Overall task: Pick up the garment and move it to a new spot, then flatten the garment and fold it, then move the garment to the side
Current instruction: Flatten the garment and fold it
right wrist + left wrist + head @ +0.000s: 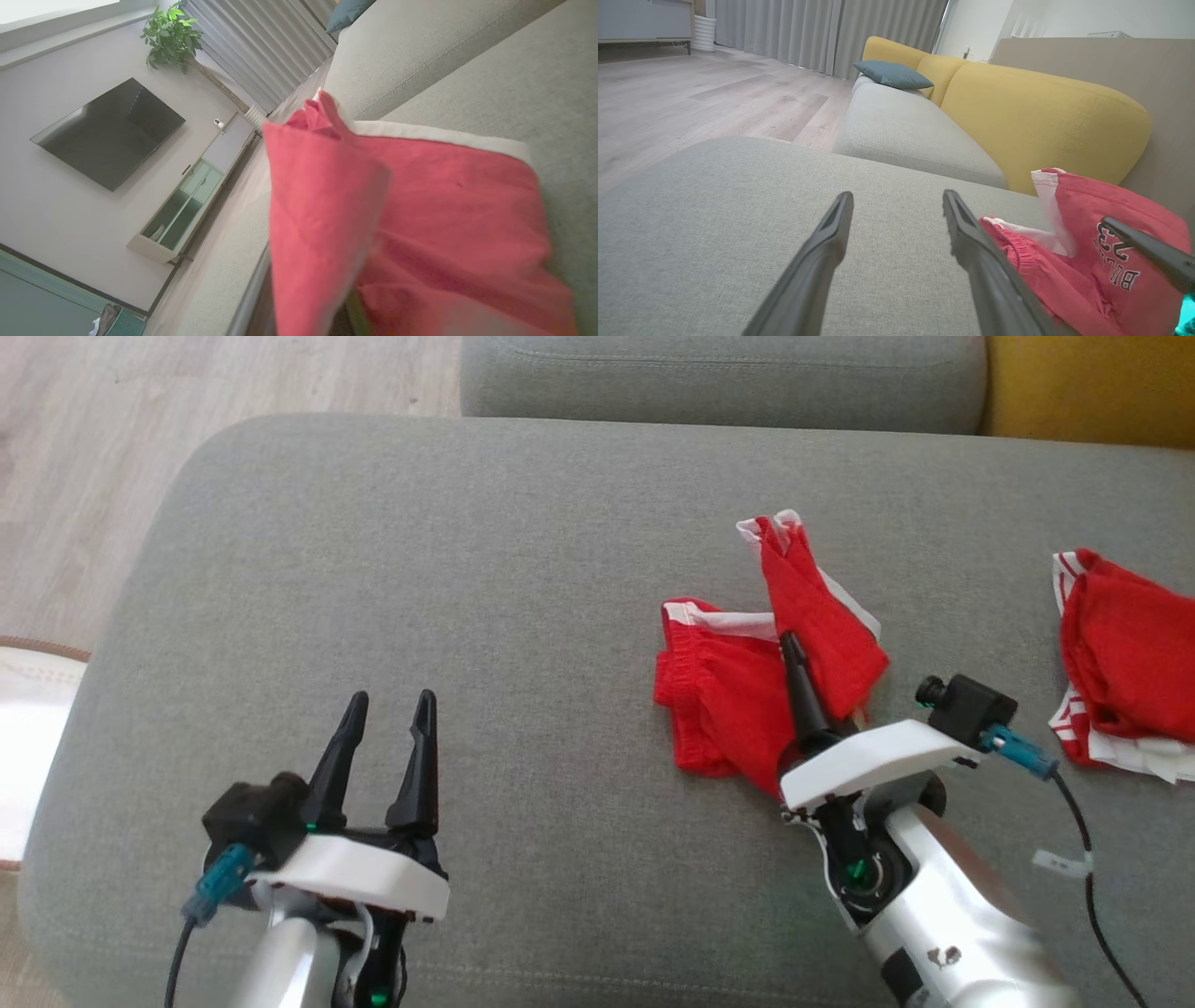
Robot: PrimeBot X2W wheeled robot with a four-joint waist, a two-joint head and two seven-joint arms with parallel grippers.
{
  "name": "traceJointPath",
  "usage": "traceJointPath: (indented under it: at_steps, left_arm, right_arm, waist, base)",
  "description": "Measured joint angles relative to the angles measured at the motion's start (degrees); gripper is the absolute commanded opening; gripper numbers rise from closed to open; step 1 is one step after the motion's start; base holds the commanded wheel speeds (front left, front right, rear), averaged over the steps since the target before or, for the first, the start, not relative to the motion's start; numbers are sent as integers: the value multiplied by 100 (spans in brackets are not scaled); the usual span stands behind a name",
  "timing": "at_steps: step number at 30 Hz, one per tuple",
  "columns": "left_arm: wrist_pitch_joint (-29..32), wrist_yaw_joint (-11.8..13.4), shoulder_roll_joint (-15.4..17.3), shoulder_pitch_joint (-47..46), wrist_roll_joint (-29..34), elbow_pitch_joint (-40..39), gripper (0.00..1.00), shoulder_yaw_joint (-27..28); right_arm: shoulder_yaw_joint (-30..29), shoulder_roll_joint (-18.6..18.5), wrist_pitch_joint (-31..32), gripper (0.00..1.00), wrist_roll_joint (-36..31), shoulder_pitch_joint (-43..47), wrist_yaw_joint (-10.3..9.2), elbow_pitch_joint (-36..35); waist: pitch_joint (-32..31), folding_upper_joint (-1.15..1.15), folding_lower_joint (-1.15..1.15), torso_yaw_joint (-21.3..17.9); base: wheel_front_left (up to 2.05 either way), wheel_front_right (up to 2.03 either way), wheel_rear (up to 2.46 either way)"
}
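Evidently the right gripper pinches the red garment to fold it over on itself, while the left gripper waits spread, empty.

Home living room, yellow sofa, wall television

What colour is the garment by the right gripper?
The garment is red with white trim and dark lettering, clearest in the left wrist view.

forearms silver | wrist plates white | jaws long, black | cables black | plugs teal
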Motion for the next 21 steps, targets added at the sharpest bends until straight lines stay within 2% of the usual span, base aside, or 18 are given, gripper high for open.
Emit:
traceJointPath:
  at_steps: [9, 10, 11, 21]
  left_arm:
    - [0, 22, 2, 0, -2, 62, 100, -65]
    - [0, 25, 2, 0, -8, 63, 100, -78]
    - [0, 26, 1, 0, -30, 55, 100, -80]
    - [0, 68, 2, -20, -92, -44, 100, 7]
  right_arm:
    - [660, -10, -108, 0, 136, -376, 0, 424]
    - [740, -11, -110, 65, 97, -418, 0, 506]
    - [821, -11, -123, 100, 42, -460, 0, 586]
    - [1625, -22, -136, 100, 73, -772, 0, 1032]
  waist:
    - [26, 0, 0, 184]
    - [41, 0, 0, 202]
    - [61, 0, 0, 217]
    - [316, 0, 0, 333]
  base:
    - [0, 0, 0]
    - [0, 0, 0]
    - [0, 0, 0]
    - [0, 0, 0]
